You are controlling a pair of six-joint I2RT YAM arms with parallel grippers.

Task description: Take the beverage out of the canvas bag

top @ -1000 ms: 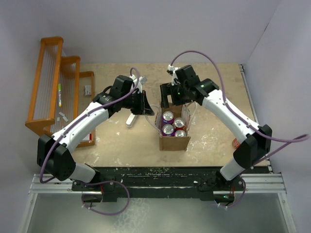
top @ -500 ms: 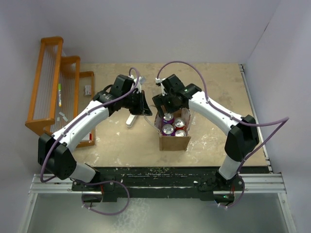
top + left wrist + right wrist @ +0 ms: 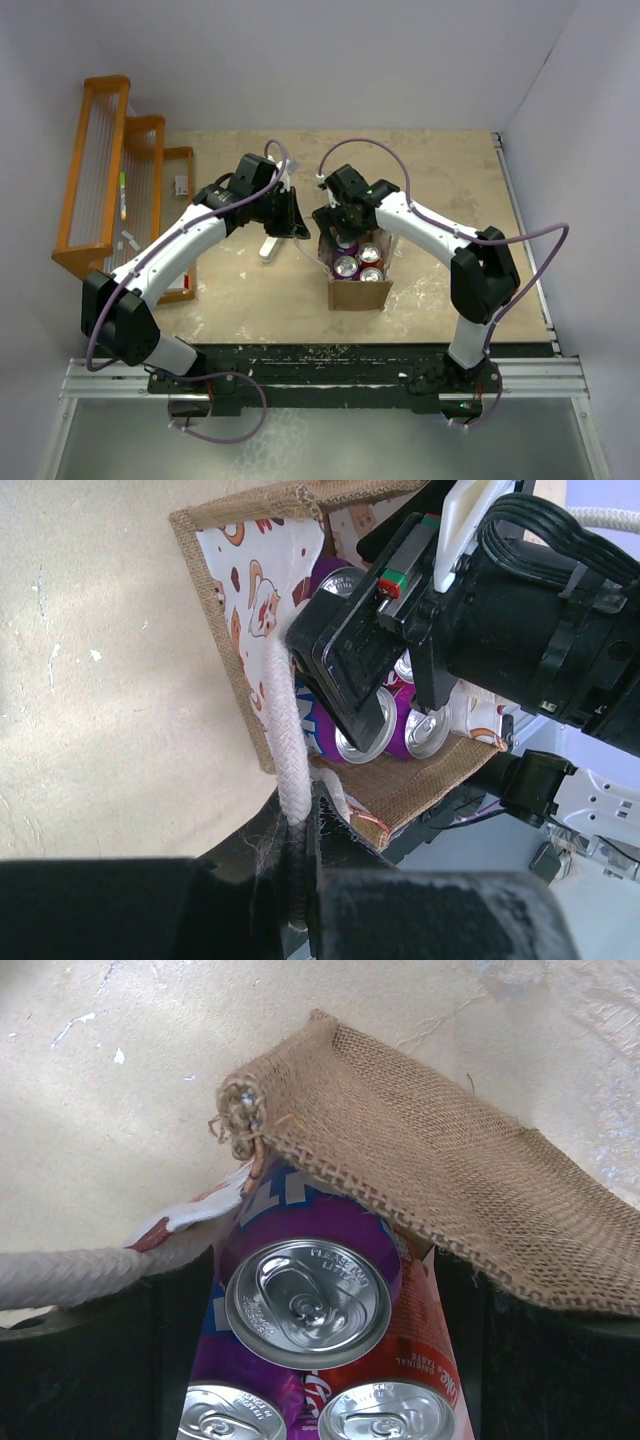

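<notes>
The canvas bag [image 3: 358,292] stands open mid-table with several cans in it, purple ones and a red one [image 3: 371,255]. My left gripper [image 3: 298,228] is at the bag's left side, shut on a white cord handle [image 3: 285,745]. My right gripper [image 3: 340,228] is lowered into the bag's far-left corner. In the right wrist view its open fingers [image 3: 180,1340] straddle a purple can [image 3: 308,1300], with the burlap rim [image 3: 420,1170] just above. A gap shows between the can and the right finger. The red can [image 3: 400,1415] stands beside it.
An orange wooden rack [image 3: 110,170] stands at the left edge with small items beside it. A white object [image 3: 268,246] lies on the table below my left gripper. The right arm's body [image 3: 500,610] hangs over the bag in the left wrist view.
My right gripper has moved straight down into the bag's far-left corner, around a purple can. My left gripper has kept its hold on the cord handle.
</notes>
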